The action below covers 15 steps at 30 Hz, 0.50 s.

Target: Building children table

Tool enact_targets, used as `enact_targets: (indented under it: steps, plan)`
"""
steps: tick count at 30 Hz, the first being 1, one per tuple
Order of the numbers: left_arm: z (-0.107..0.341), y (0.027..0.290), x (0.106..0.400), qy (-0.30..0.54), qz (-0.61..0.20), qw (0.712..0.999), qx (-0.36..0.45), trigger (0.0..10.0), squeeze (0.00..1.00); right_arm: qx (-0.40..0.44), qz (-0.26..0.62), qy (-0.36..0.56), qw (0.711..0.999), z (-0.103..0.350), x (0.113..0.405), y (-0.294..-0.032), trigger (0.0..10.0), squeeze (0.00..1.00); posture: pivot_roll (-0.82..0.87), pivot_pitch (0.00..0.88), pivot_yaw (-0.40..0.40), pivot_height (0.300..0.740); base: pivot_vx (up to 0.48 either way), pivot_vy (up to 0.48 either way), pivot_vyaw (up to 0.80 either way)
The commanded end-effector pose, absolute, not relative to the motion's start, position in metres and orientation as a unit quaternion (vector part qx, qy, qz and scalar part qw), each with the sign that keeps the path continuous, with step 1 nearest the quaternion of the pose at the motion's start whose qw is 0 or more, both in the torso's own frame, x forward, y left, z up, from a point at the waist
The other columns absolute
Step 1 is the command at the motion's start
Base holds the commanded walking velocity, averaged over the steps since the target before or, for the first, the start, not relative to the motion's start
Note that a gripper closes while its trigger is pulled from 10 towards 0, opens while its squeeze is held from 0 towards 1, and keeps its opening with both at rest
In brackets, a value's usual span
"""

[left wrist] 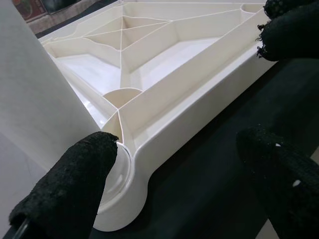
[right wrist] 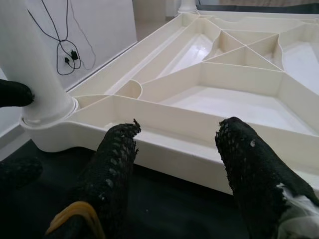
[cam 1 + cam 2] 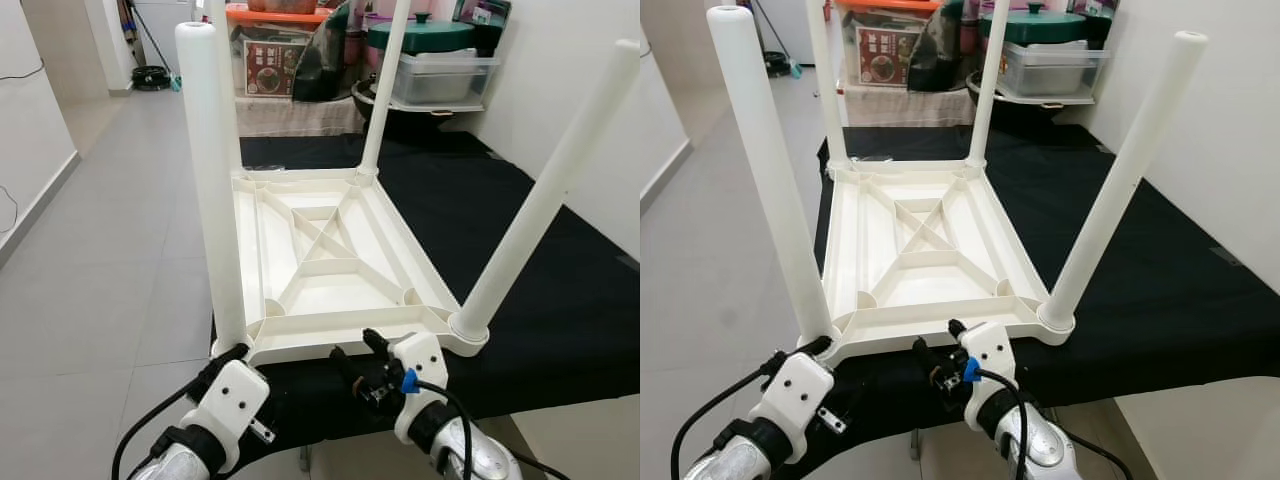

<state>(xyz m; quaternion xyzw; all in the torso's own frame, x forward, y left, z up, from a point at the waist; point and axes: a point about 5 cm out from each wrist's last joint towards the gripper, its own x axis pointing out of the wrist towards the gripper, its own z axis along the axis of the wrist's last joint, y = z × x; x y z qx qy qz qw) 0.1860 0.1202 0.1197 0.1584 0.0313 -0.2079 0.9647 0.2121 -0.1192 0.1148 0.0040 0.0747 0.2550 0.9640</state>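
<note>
A white plastic children's table (image 3: 320,250) lies upside down on a black cloth (image 3: 530,240), its ribbed underside facing up. Four white legs stand in its corner sockets, the near-left leg (image 3: 212,180) and near-right leg (image 3: 545,200) closest to me. My left gripper (image 1: 179,179) is open at the near-left corner, with one finger (image 1: 75,184) against that leg's socket. At the middle of the table's near edge my right gripper (image 2: 182,149) stands open, its fingers just short of the rim, holding nothing.
Grey tiled floor (image 3: 100,250) runs along the left of the cloth-covered platform. A white wall (image 3: 590,120) closes the right side. At the back stand boxes, a clear plastic container (image 3: 440,75) and a green pot (image 3: 420,35). A black cable (image 2: 65,45) lies on the floor.
</note>
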Motion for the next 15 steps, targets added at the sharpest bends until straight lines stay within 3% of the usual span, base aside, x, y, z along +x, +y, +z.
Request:
enact_targets:
  steps: [1, 6, 15]
  plan:
    - [0.1131, 0.1190, 0.1864, 0.048, -0.212, 0.963, 0.162, 10.0, 0.00, 0.010, 0.252, 0.071, 0.965, 0.1154, 0.2123, -0.1204, 10.0, 0.00, 0.04, 0.034, -0.060, 0.740, 0.000, 0.000, 0.00]
    - [0.1105, 0.1194, 0.1868, 0.057, -0.212, 0.961, 0.167, 10.0, 0.00, 0.020, 0.244, 0.084, 0.966, 0.1121, 0.2142, -0.1212, 10.0, 0.00, 0.04, 0.037, -0.061, 0.740, 0.000, 0.000, 0.00]
    - [0.1090, 0.1199, 0.1852, 0.060, -0.210, 0.961, 0.168, 10.0, 0.00, 0.021, 0.252, 0.084, 0.964, 0.1110, 0.2121, -0.1203, 10.0, 0.00, 0.04, 0.020, -0.062, 0.740, -0.380, 0.000, 0.00]
